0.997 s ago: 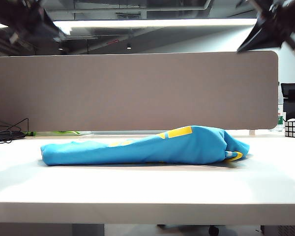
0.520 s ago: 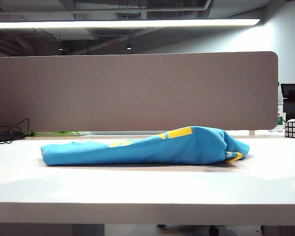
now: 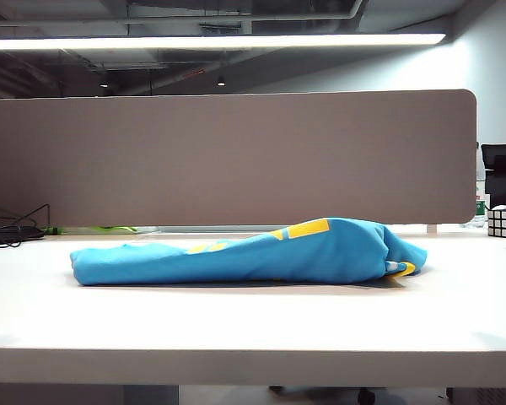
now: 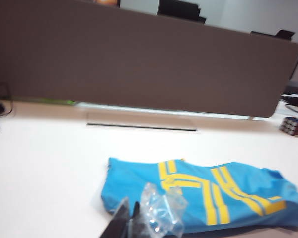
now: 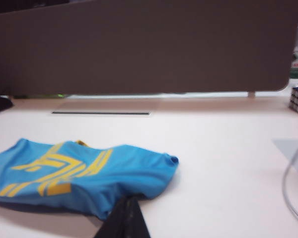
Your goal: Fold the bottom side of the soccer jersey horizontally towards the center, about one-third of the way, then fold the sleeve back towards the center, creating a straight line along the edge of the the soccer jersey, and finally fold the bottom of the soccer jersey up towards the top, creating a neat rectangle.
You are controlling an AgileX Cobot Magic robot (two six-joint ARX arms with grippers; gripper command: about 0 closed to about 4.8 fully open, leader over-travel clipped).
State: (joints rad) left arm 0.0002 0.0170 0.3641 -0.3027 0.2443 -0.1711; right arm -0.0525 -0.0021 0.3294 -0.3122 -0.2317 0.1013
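The soccer jersey (image 3: 261,253) lies folded into a long sky-blue bundle on the white table, with yellow bars on top and yellow trim at its right end. Neither arm shows in the exterior view. In the left wrist view my left gripper (image 4: 129,212) is shut, pulled back short of the jersey (image 4: 203,193), with a crumpled clear film (image 4: 161,213) held between its tips. In the right wrist view my right gripper (image 5: 128,202) is shut with nothing in it, its tips in front of the near edge of the jersey (image 5: 79,171).
A tall grey partition board (image 3: 236,156) closes off the back of the table. A Rubik's cube (image 3: 505,220) stands at the far right. Black cables (image 3: 8,228) lie at the far left. A clear curved tube (image 5: 290,191) shows in the right wrist view.
Both arms hung at the top corners of the exterior view a second ago and have since pulled out of it. The jersey has not moved.
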